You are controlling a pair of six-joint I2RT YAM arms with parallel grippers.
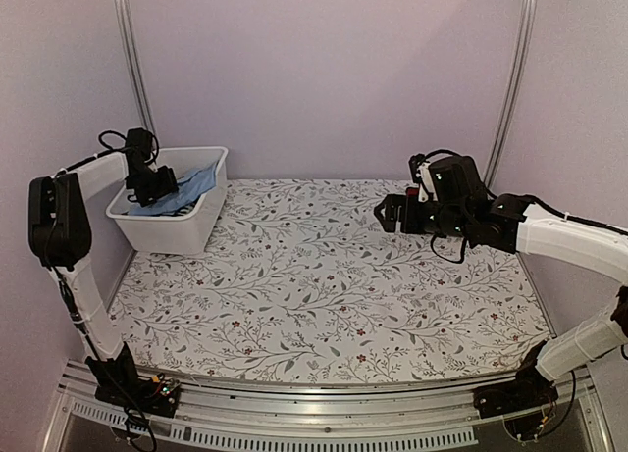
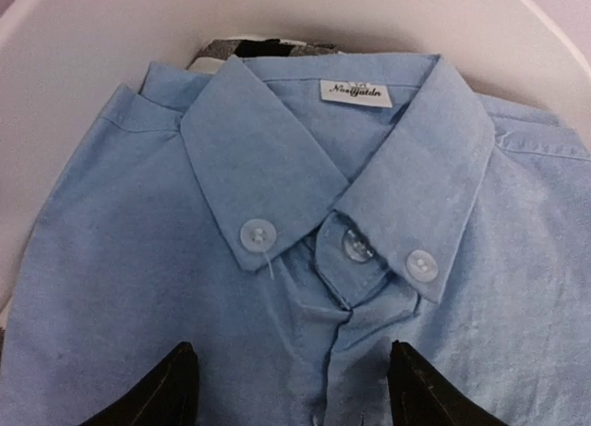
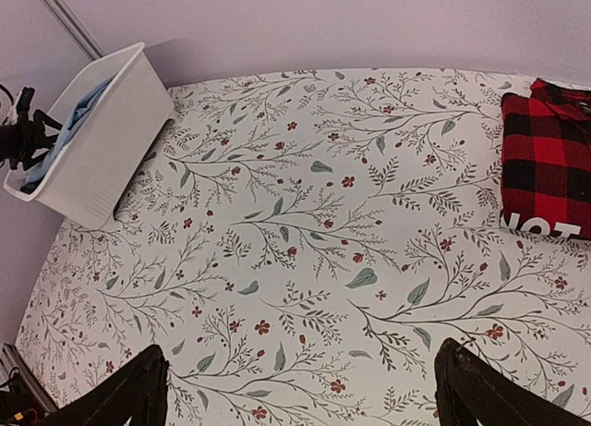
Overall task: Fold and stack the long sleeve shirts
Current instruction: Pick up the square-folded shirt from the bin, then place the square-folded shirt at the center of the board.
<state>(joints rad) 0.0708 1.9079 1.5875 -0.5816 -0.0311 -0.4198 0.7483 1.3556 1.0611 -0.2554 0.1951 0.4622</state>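
The light blue shirt I'm after lies folded, collar up, inside the white bin, which sits at about 10 o'clock on the table. On my left wrist feed the collar is buttoned down, its white label sits at 12 o'clock, and a sliver of dark-and-white checked cloth peeks out behind it against the bin wall. My left tool hangs right over the shirt front with its fingers spread, one on each side of the button placket. I see no fold pinched between them, and I cannot tell whether the tips touch the cloth. The red-and-black plaid shirt lies flat on the floral table cover, at 3 o'clock on my right wrist feed, well apart from the bin. My right tool hovers over the table at about 2 o'clock in the overhead view, released, fingers wide with only bare cover between them.
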